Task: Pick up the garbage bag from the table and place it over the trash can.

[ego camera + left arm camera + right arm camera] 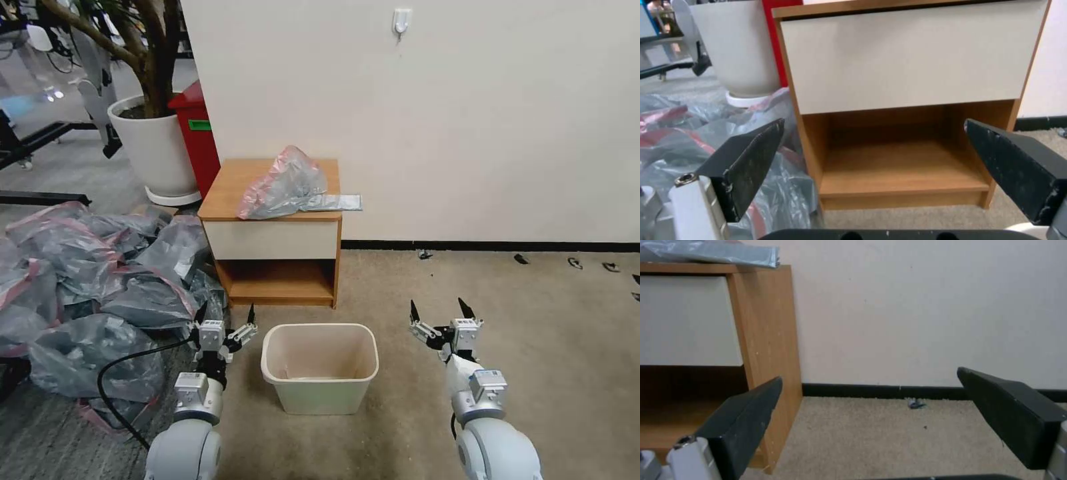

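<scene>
Against the white wall (467, 120), the garbage bag (283, 183) lies crumpled on the wooden worktop (227, 190). Nearer, on the carpet, stands the empty trash can (320, 367), flanked by the left pincer (225, 317) and right pincer (440, 312), both released, grasping nothing.

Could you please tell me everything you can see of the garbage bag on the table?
The garbage bag is thin, crinkly, translucent grey plastic with a pink-red band along its rim. It lies crumpled in a loose mound on the table, towards the top's right side, and a flat folded strip of it sticks out past the right edge. Only the tabletop touches it. Both grippers, left and right, hang open low by the trash can, far from it.
</scene>
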You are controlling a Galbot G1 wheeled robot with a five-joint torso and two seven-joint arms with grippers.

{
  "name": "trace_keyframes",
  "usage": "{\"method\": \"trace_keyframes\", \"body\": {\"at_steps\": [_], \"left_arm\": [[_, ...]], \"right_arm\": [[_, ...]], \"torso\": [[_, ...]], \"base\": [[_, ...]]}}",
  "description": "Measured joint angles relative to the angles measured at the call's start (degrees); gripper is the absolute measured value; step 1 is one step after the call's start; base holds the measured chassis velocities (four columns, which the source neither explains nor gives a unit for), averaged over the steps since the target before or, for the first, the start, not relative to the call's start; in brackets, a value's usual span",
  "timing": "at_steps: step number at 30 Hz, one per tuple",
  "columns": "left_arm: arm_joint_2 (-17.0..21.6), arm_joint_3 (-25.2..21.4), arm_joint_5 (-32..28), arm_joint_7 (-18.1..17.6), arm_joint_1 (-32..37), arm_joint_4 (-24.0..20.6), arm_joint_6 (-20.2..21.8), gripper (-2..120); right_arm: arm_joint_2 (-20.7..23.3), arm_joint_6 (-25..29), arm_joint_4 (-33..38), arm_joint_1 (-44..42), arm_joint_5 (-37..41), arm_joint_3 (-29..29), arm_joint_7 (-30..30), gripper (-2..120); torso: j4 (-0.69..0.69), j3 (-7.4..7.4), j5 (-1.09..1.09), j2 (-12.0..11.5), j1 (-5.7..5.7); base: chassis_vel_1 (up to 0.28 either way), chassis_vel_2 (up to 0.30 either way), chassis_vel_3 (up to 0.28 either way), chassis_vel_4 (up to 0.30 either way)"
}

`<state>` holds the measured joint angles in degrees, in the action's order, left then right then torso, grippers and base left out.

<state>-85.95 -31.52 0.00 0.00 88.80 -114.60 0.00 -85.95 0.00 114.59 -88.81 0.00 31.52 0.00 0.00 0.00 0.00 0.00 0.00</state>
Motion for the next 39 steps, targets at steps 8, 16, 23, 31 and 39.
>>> {"method": "trace_keyframes", "body": {"at_steps": [8, 16, 23, 31, 39], "left_arm": [[0.0, 0.0, 0.0, 0.0, 0.0, 0.0, 0.0, 100], [0.0, 0.0, 0.0, 0.0, 0.0, 0.0, 0.0, 100], [0.0, 0.0, 0.0, 0.0, 0.0, 0.0, 0.0, 100], [0.0, 0.0, 0.0, 0.0, 0.0, 0.0, 0.0, 100], [0.0, 0.0, 0.0, 0.0, 0.0, 0.0, 0.0, 100]], "right_arm": [[0.0, 0.0, 0.0, 0.0, 0.0, 0.0, 0.0, 100], [0.0, 0.0, 0.0, 0.0, 0.0, 0.0, 0.0, 100], [0.0, 0.0, 0.0, 0.0, 0.0, 0.0, 0.0, 100], [0.0, 0.0, 0.0, 0.0, 0.0, 0.0, 0.0, 100], [0.0, 0.0, 0.0, 0.0, 0.0, 0.0, 0.0, 100]], "torso": [[0.0, 0.0, 0.0, 0.0, 0.0], [0.0, 0.0, 0.0, 0.0, 0.0], [0.0, 0.0, 0.0, 0.0, 0.0], [0.0, 0.0, 0.0, 0.0, 0.0], [0.0, 0.0, 0.0, 0.0, 0.0]], "base": [[0.0, 0.0, 0.0, 0.0], [0.0, 0.0, 0.0, 0.0], [0.0, 0.0, 0.0, 0.0], [0.0, 0.0, 0.0, 0.0], [0.0, 0.0, 0.0, 0.0]]}}
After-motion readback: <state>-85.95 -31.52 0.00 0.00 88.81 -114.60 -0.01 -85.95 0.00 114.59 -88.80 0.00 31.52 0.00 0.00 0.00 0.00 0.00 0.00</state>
